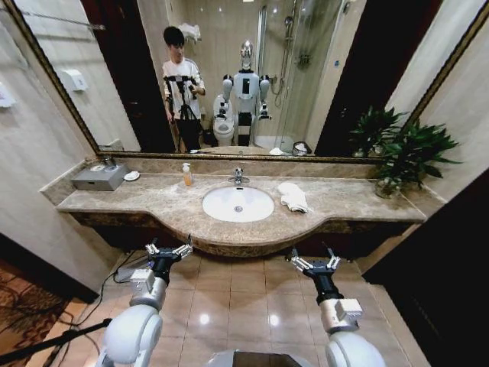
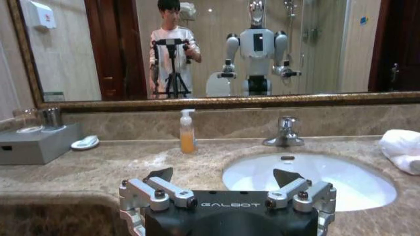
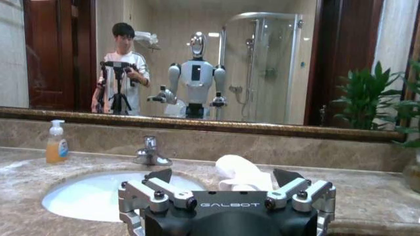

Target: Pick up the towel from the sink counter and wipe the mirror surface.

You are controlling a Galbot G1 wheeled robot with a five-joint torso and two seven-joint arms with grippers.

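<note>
The towel (image 1: pixel 293 196) is a bunched white cloth lying on the sink counter (image 1: pixel 153 206) just right of the oval basin (image 1: pixel 238 204); it also appears as the towel (image 3: pixel 240 173) and the towel (image 2: pixel 404 148). The mirror (image 1: pixel 306 84) spans the wall behind the counter in a thin bronze frame. My left gripper (image 1: pixel 169 251) hovers open in front of the counter's left half, fingers (image 2: pixel 159 176) spread and empty. My right gripper (image 1: pixel 313 264) hangs open short of the counter's front edge, below the towel, with nothing between its fingers (image 3: pixel 288 177).
A chrome faucet (image 1: pixel 238 177) and an orange soap bottle (image 1: pixel 187 175) stand behind the basin. A grey box (image 1: pixel 98 177) with glasses and a small white dish (image 1: pixel 131 176) sit at the counter's left end. A potted plant (image 1: pixel 401 153) occupies the right end. Tiled floor lies below.
</note>
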